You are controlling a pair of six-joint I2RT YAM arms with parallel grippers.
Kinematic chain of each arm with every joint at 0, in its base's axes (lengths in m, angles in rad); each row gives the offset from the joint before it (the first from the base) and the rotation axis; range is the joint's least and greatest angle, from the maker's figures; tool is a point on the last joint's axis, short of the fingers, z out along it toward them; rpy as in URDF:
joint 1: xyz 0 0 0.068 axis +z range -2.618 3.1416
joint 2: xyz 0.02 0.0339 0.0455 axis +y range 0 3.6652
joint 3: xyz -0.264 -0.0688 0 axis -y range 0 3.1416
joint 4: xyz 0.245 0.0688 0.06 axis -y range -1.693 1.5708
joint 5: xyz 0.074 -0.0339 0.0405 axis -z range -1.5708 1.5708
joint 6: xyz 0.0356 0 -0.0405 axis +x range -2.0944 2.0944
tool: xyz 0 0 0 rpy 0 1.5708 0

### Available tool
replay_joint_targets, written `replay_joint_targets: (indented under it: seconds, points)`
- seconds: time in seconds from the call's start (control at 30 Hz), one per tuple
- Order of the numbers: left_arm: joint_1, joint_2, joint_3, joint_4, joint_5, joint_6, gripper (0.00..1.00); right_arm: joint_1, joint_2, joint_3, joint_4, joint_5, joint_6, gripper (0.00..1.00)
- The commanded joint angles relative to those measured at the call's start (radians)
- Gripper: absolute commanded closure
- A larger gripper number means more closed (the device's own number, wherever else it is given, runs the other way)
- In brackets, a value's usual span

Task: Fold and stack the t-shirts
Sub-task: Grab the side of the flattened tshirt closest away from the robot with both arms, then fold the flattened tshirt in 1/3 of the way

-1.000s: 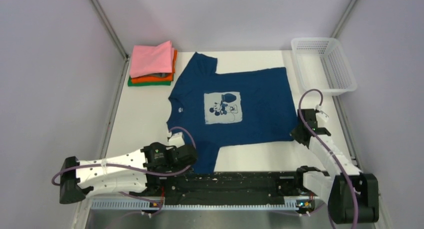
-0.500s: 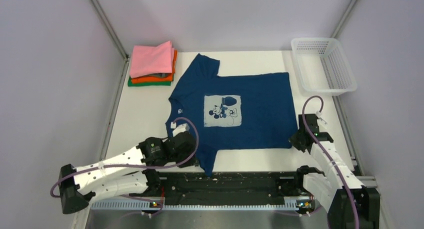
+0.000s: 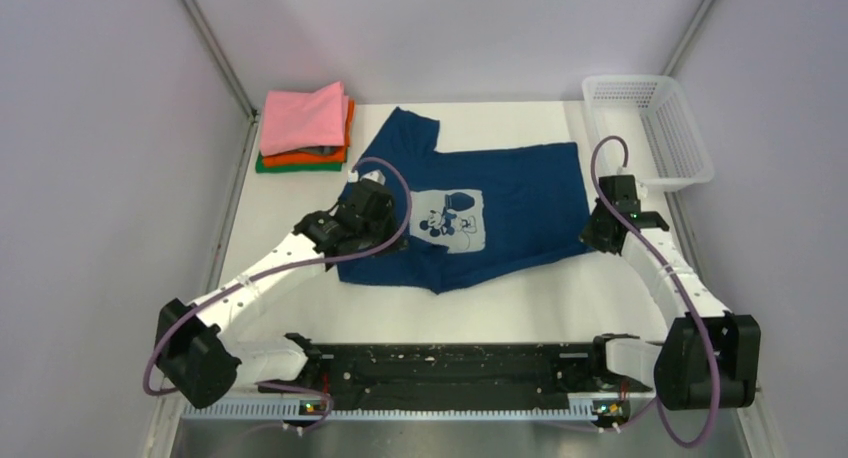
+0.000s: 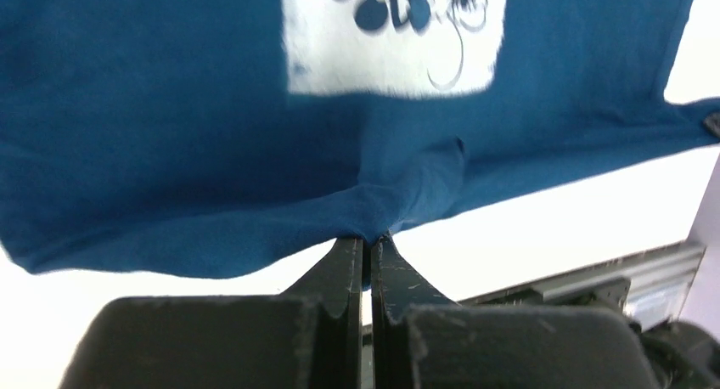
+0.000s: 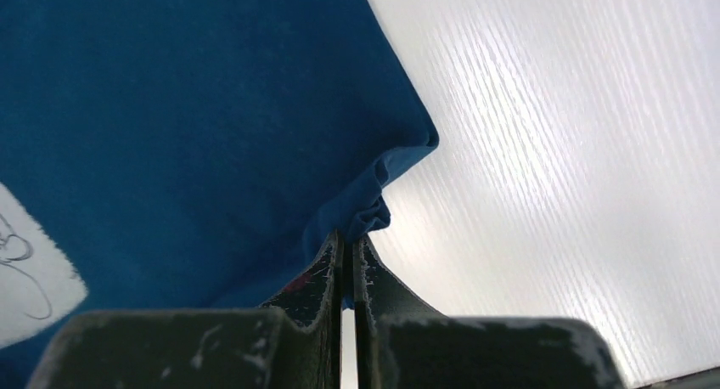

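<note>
a: overhead view, shirts counted?
b: four. one navy t-shirt lies across the middle of the table, white print up. three are folded in one stack at the far left corner: pink shirt on top, orange shirt under it, green shirt at the bottom.
a: containers?
b: one white mesh basket at the far right corner, apart from every shirt.
a: tools?
b: two. left gripper sits over the navy shirt's collar end, right gripper at its hem end.
a: left wrist view?
b: left gripper with fingers pressed together, a bunched pinch of the navy t-shirt caught between the tips; one white print lies beyond.
a: right wrist view?
b: right gripper likewise clamped, pinching a puckered corner of the navy t-shirt, with bare table just beside it.
</note>
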Motion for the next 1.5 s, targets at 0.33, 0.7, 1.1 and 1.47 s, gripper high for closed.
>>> replay_joint_targets:
  seconds: [0.33, 0.7, 1.1, 1.47]
  points:
    - [0.198, 0.107, 0.252, 0.101, -0.082, 0.243, 1.0, -0.007, 0.12, 0.188, 0.016, 0.029, -0.081, 1.0]
    - [0.287, 0.261, 0.373, 0.152, -0.052, 0.355, 1.0, -0.015, 0.277, 0.296, 0.028, 0.026, -0.09, 1.0]
    - [0.363, 0.494, 0.513, 0.176, -0.032, 0.383, 1.0, -0.026, 0.486, 0.443, 0.095, 0.049, -0.063, 0.9]
    - [0.409, 0.665, 0.761, 0.04, -0.035, 0.362, 0.01, -0.009, 0.465, 0.497, 0.147, -0.089, -0.126, 0.34]
